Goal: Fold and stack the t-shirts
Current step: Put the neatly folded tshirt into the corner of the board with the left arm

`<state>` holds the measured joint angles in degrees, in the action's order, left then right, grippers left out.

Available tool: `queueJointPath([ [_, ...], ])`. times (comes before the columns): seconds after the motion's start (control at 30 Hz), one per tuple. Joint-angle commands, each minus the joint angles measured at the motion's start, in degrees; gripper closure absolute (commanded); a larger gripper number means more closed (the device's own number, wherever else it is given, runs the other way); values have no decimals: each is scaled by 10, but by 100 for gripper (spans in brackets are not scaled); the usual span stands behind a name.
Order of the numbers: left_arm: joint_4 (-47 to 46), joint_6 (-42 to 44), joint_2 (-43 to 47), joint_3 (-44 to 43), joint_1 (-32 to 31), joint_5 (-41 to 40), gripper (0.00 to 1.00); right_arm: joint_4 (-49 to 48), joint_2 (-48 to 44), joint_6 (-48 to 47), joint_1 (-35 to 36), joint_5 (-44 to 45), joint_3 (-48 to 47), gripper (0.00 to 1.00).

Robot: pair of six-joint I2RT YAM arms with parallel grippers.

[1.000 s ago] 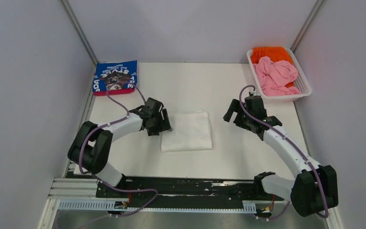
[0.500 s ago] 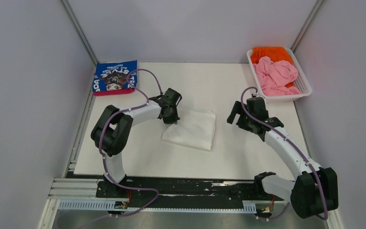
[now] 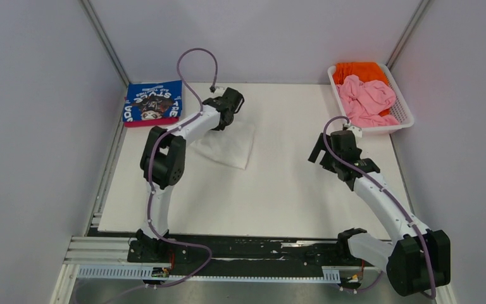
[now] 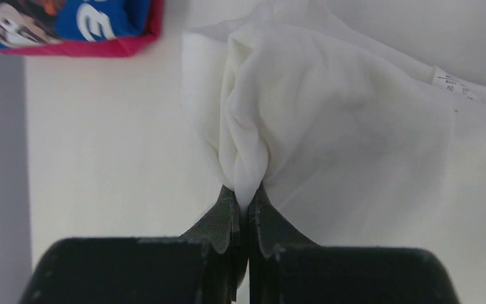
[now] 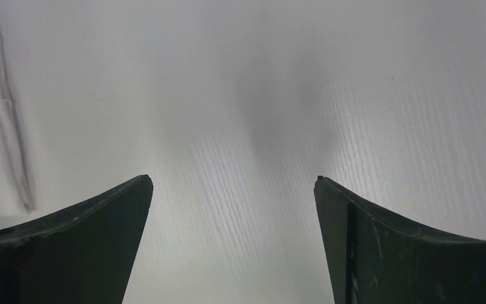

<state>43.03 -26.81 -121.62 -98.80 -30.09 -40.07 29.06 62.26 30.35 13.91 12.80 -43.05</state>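
The folded white t-shirt (image 3: 229, 145) lies skewed on the table's left half. My left gripper (image 3: 225, 122) is shut on a bunched fold of its edge; in the left wrist view the gripper (image 4: 248, 194) pinches the white cloth (image 4: 335, 126), which has a small label (image 4: 454, 84). At the far left corner a folded blue t-shirt with white lettering (image 3: 154, 101) rests on a folded pink one (image 3: 147, 123), also seen as the blue t-shirt (image 4: 76, 19) from the left wrist. My right gripper (image 3: 319, 152) hovers open over bare table; the gripper (image 5: 233, 181) holds nothing.
A white basket (image 3: 407, 119) at the far right holds a crumpled pink t-shirt (image 3: 367, 98) on an orange one (image 3: 354, 71). Grey walls close in on the left, back and right. The white table (image 3: 278, 196) ends at a black rail by the arm bases.
My left gripper shut on the white t-shirt's edge and dragged it back and left towards the blue stack. The right gripper drifted slightly to the right and stayed open.
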Motion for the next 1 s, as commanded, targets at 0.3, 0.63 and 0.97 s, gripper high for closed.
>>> queueJointPath([
  [0.3,-189,360,-13,-121,119,-103,100,-39,61,-22,-31,26,-17,0],
  [0.63,-180,409,-19,-204,163,-75,100,-46,62,-29,-33,23,-22,0],
  [0.97,-122,404,27,-261,164,-39,100,-60,57,-42,-33,-3,-15,0],
])
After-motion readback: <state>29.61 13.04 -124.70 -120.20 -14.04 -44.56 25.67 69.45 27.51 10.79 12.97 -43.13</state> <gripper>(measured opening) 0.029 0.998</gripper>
